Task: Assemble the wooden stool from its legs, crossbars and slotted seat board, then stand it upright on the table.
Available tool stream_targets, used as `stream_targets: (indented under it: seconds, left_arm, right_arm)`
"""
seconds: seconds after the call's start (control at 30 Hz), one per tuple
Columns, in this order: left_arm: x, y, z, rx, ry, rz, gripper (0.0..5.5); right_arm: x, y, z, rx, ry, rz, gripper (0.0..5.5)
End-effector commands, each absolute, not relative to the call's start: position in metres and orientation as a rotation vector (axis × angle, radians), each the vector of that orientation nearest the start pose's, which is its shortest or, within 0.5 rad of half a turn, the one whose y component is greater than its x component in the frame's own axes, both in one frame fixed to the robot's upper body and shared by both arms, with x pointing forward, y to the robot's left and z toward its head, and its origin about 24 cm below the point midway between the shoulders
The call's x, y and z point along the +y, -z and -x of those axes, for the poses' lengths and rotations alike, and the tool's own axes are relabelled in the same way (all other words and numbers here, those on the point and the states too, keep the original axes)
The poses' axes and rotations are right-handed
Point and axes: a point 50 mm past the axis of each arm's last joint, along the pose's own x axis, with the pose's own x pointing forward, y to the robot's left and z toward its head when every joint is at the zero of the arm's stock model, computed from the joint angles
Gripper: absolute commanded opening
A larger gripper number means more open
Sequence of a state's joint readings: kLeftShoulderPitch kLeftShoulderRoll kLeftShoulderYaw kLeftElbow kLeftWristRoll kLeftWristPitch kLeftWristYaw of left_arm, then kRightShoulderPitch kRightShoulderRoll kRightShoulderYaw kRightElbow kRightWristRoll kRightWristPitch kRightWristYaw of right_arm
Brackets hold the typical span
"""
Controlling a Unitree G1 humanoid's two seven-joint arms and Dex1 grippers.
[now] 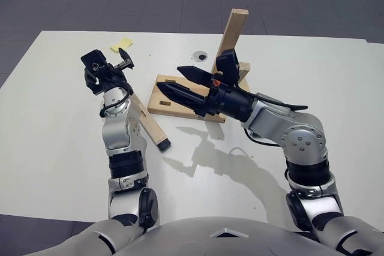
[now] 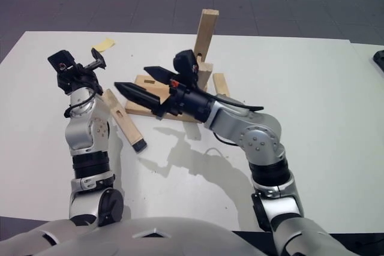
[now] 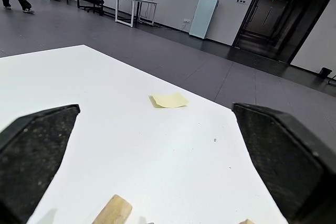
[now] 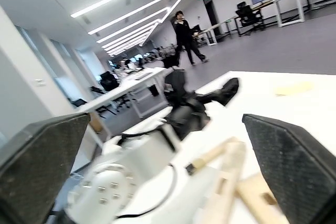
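Observation:
The slotted seat board (image 1: 174,107) lies flat on the white table (image 1: 54,88). One wooden leg (image 1: 233,33) stands tilted up from the board's far right end. My right gripper (image 1: 182,82) hovers open high above the board's left part, with nothing between its black fingers (image 1: 193,74). A loose leg (image 1: 152,126) with a dark tip lies on the table beside the board, partly under my left arm. My left gripper (image 1: 114,64) is raised above the leg's far end and stands open and empty; its pads (image 3: 37,150) are wide apart. A short wooden piece (image 2: 221,84) lies right of the upright leg.
A yellow paper note (image 1: 122,44) lies near the table's far edge, and a small round hole (image 1: 201,56) sits in the tabletop behind the board. The table's left, right and near parts are bare white surface.

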State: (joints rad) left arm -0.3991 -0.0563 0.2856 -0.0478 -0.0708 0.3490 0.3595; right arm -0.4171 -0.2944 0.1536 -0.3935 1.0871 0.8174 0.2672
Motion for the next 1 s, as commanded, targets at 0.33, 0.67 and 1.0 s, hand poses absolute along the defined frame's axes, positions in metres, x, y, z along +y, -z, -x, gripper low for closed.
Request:
stream_targets:
  seconds: [0.33, 0.67, 1.0]
  left_arm:
    - [0.19, -0.121, -0.313, -0.044, -0.482, 0.2, 5.4]
    - [0.183, -0.115, -0.311, -0.017, -0.454, 0.195, 5.4]
    - [0.184, -0.111, -0.305, -0.003, -0.472, 0.191, 5.4]
  right_arm:
    - [-0.072, -0.164, -0.254, 0.25, -1.161, -0.284, 5.39]
    - [-0.094, -0.119, -0.249, 0.572, -0.977, -0.136, 5.39]
    - [-0.133, -0.135, -0.245, 0.575, -1.008, 0.02, 5.39]
